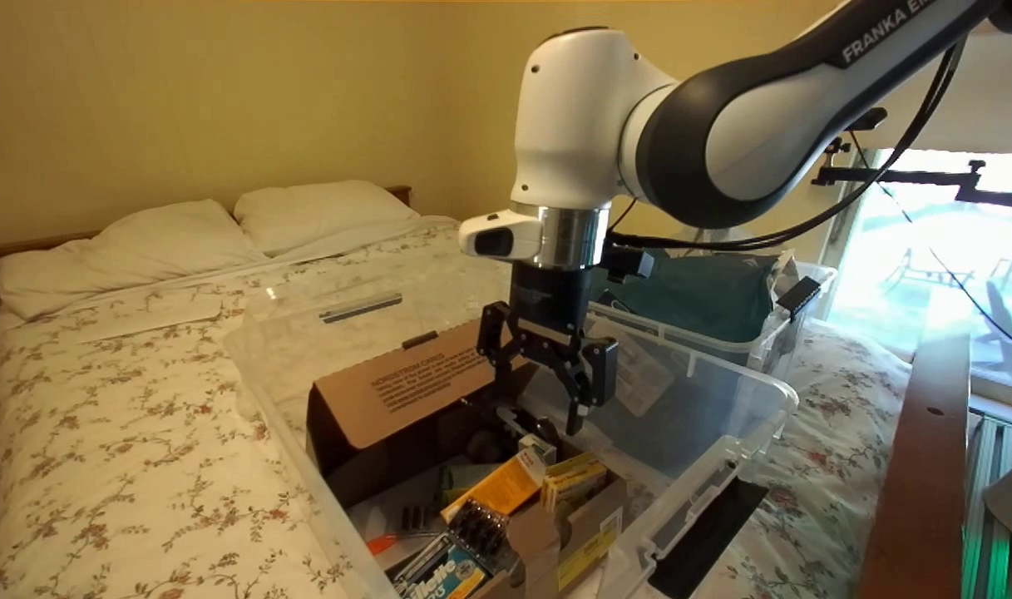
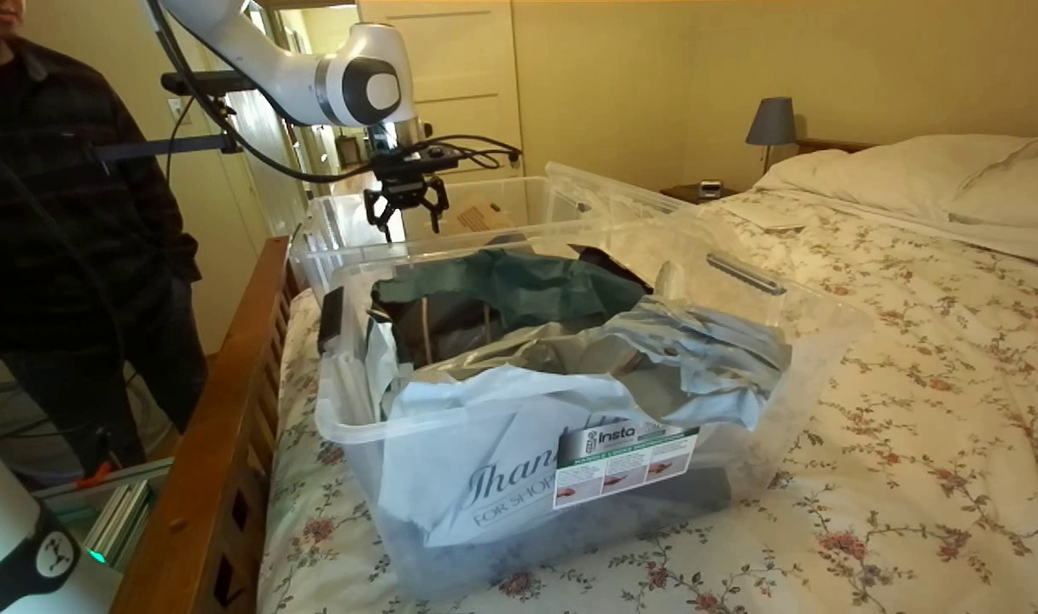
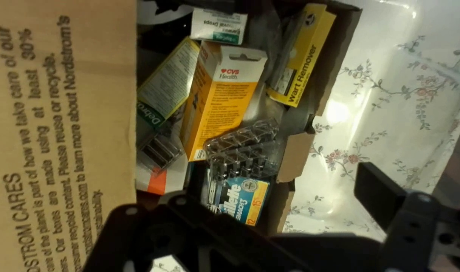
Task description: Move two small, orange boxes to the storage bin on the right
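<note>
Probably Light, Crushable

In an exterior view, the empty end effector (image 1: 539, 408) spread wide above the Nordstrom box (image 1: 402, 388). In the wrist view, the CVS Health carton (image 3: 225, 100) and Wart Remover carton (image 3: 309, 54) lay inside; gripping their long sides seemed safest.

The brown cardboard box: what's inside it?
An orange CVS carton, a yellow Wart Remover carton, a Gillette pack and clear plastic trays, among other things. Whatever lies beneath them is covered.
</note>
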Robot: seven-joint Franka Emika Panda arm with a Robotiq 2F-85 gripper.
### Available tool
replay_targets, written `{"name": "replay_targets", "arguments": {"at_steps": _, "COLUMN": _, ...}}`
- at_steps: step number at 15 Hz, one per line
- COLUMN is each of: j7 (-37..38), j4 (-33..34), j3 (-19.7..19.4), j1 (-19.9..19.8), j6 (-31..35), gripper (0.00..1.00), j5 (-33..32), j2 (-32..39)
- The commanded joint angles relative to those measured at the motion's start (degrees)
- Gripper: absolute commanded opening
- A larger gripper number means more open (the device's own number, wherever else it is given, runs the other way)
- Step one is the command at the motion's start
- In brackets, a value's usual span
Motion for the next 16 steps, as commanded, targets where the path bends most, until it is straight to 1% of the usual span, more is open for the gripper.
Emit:
{"name": "replay_targets", "arguments": {"at_steps": 1, "j7": 4.9, "j4": -3.8, "j3": 1.3, "j1": -1.1, "j6": 0.1, "gripper": 1.00, "j5": 0.2, "j2": 0.2}}
{"name": "replay_targets", "arguments": {"at_steps": 2, "j7": 6.1, "j4": -5.1, "j3": 1.4, "j1": -1.3, "j6": 0.7, "gripper": 1.00, "j5": 0.6, "j2": 0.0}}
{"name": "replay_targets", "arguments": {"at_steps": 4, "j7": 8.9, "j4": -6.5, "j3": 1.0, "j1": -1.1, "j6": 2.5, "gripper": 1.00, "j5": -0.8, "j2": 0.6}}
{"name": "replay_targets", "arguments": {"at_steps": 7, "j7": 13.0, "j4": -5.3, "j3": 0.6, "j1": -0.7, "j6": 5.9, "gripper": 0.99, "j5": -2.1, "j2": 2.9}}
{"name": "replay_targets", "arguments": {"at_steps": 8, "j7": 13.8, "j4": -4.5, "j3": 0.6, "j1": -0.6, "j6": 6.4, "gripper": 0.91, "j5": -2.5, "j2": 3.8}}
{"name": "replay_targets", "arguments": {"at_steps": 9, "j7": 14.8, "j4": -4.1, "j3": 0.4, "j1": -0.3, "j6": 6.5, "gripper": 0.88, "j5": -3.3, "j2": 4.3}}
{"name": "replay_targets", "arguments": {"at_steps": 12, "j7": 17.5, "j4": -3.8, "j3": 0.2, "j1": -0.4, "j6": 5.3, "gripper": 0.69, "j5": -4.5, "j2": 5.2}}
{"name": "replay_targets", "arguments": {"at_steps": 13, "j7": 18.8, "j4": -3.9, "j3": -0.1, "j1": -0.3, "j6": 4.9, "gripper": 0.69, "j5": -5.2, "j2": 5.2}}
{"name": "replay_targets", "arguments": {"at_steps": 14, "j7": 20.0, "j4": -3.7, "j3": -0.5, "j1": -0.1, "j6": 4.3, "gripper": 0.61, "j5": -6.2, "j2": 5.2}}
{"name": "replay_targets", "arguments": {"at_steps": 15, "j7": 21.2, "j4": -3.1, "j3": -0.8, "j1": 0.0, "j6": 3.5, "gripper": 0.59, "j5": -7.1, "j2": 5.3}}
{"name": "replay_targets", "arguments": {"at_steps": 16, "j7": 22.0, "j4": -2.6, "j3": -1.1, "j1": 0.1, "j6": 2.7, "gripper": 0.62, "j5": -8.0, "j2": 5.5}}
